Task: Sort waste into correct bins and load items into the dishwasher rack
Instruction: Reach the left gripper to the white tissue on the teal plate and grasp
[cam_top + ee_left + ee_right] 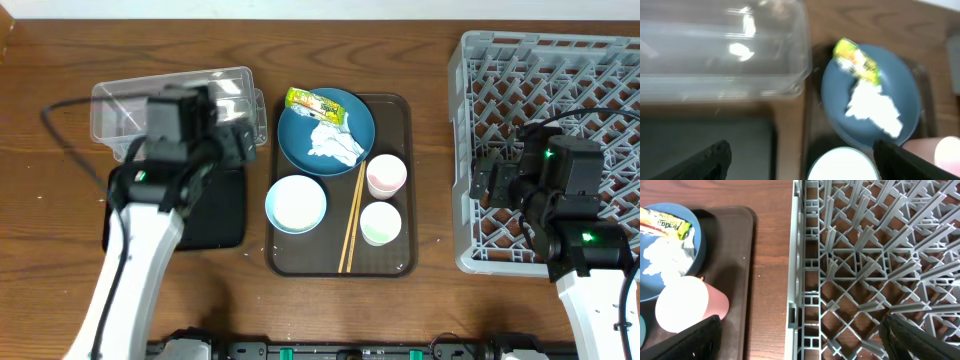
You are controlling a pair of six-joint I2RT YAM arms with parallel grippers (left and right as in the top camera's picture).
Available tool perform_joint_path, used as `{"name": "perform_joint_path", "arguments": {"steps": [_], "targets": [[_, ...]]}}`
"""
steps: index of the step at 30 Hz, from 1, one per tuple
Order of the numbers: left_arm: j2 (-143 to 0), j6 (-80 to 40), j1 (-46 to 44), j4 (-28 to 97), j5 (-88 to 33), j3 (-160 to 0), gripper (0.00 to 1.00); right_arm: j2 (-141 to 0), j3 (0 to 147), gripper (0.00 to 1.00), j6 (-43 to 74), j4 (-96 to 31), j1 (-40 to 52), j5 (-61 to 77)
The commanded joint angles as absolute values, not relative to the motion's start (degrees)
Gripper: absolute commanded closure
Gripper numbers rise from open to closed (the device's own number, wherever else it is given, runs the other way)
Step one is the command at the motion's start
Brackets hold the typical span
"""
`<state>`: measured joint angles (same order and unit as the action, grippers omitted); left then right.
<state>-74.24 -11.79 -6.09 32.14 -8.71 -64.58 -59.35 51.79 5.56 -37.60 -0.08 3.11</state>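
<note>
- overhead: the dishwasher rack (pixel 560 70), a big grey square crate with a lattice of pegs, stands on the right side of the wooden counter (pixel 50 290).
- overhead: a brown serving tray (pixel 300 255) lies mid-counter. the round dark-blue plate (pixel 298 140) sits on its far left part.
- overhead: the yellow-green snack wrapper (pixel 315 102) rests on the plate's far rim. the crumpled white tissue (pixel 335 143) lies on the plate just beside it.
- overhead: the pale-blue bowl (pixel 295 203) stands upright on the tray, near side of the plate. the pink cup (pixel 385 176) and white cup (pixel 380 222) stand on the tray's right side, with the thin wooden chopsticks (pixel 352 220) lying together between bowl and cups.
- overhead: the clear plastic tub (pixel 235 82) is at the far left, and the shallow black tray (pixel 218 215) lies just in front of it. both are partly under the left arm.
- left wrist (blurred): the left pincer (pixel 801 150) is spread wide and holds nothing. it hangs above the counter between the tub's corner and the plate.
- right wrist: the right pincer (pixel 801 327) is spread wide and empty, above the rack's left wall. the pink cup, white inside, shows at the left.
</note>
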Motion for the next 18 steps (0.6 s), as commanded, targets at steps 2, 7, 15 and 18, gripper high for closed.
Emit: {"name": "perform_joint_path", "arguments": {"steps": [2,7,15,18], "targets": [[-83.2,-11.6,-11.2,29.1,-9.6,-71.0,0.07,-59.2,53.2,0.01,4.9,-37.5,0.8,3.7],[-93.1,-11.6,-16.7,23.2,-9.6,-73.7,0.07,-59.2,53.2,0.01,4.9,-37.5,0.8,3.7],[-107.2,-11.6,-22.7,14.8,-9.5,-73.7,0.07,-59.2,53.2,0.01,4.9,-37.5,0.8,3.7],[-111.0,-11.7,-23.6,13.8,-9.5,-73.7,0.07,-59.2,53.2,0.01,4.9,-37.5,0.8,4.5]]}}
